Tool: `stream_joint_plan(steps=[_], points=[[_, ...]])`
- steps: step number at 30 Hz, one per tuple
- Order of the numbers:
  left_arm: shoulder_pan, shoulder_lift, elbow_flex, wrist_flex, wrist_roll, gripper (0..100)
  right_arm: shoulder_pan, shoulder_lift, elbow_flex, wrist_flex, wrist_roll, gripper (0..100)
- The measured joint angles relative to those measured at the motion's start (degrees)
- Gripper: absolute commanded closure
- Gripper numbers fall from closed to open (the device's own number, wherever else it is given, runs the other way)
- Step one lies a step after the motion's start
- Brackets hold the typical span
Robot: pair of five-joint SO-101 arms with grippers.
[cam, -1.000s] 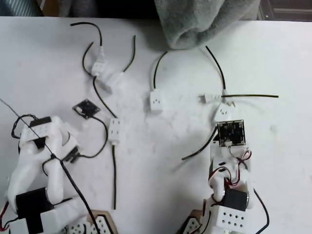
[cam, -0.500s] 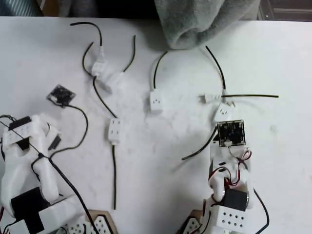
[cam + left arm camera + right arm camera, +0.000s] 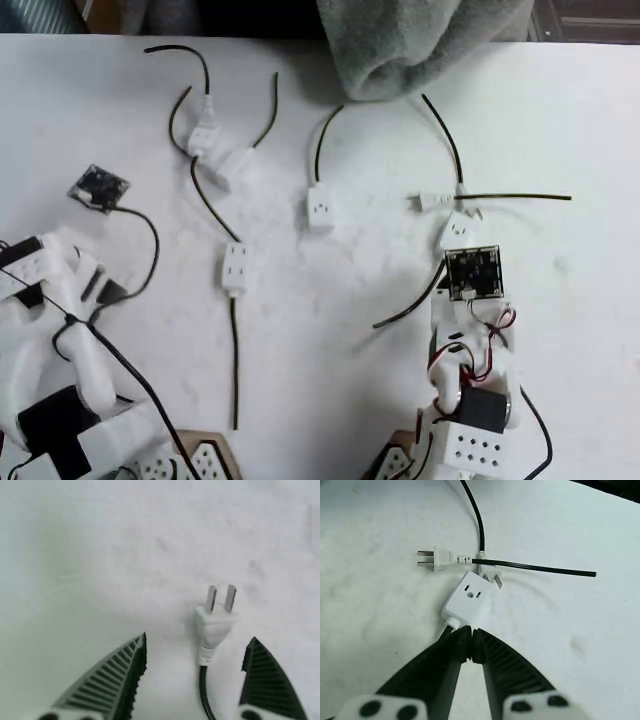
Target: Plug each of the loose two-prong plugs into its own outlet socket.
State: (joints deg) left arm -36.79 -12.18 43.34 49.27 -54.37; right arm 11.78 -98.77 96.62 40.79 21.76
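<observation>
Here the left jaws hang released over a plug (image 3: 215,625); the right jaws rest clenched, outstretched behind a socket (image 3: 469,597).

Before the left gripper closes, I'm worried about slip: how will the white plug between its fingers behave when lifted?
The plug looks small and moulded, so it is probably light and stiff in the open left gripper. Its black cord curves, so it would likely flop and drag behind. The smooth, tapered body might slip unless gripped squarely.
</observation>
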Motion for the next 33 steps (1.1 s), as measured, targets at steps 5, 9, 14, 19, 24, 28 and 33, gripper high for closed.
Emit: stream_joint_plan(steps=[5,9,14,19,24,28,33], points=[[-0.1,0.0,0.0,-2.5,0.0,69,0.0,0.0,0.0,0.0,0.0,97.8],[-0.1,0.0,1.1,-5.6,0.0,69,0.0,0.0,0.0,0.0,0.0,97.8],[-0.2,-0.2,6.6,-14.9,0.0,69,0.0,0.0,0.0,0.0,0.0,97.8],[0.0,-1.0,8.7,-17.1,0.0,69,0.0,0.0,0.0,0.0,0.0,97.8],[1.8,0.1,9.5,-11.7,-1.1,69,0.0,0.0,0.0,0.0,0.0,97.8],[2.1,-0.2,9.3,-7.2,-3.3,69,0.0,0.0,0.0,0.0,0.0,97.8],[2.2,-0.1,9.4,-6.6,-3.9,80,0.0,0.0,0.0,0.0,0.0,97.8]])
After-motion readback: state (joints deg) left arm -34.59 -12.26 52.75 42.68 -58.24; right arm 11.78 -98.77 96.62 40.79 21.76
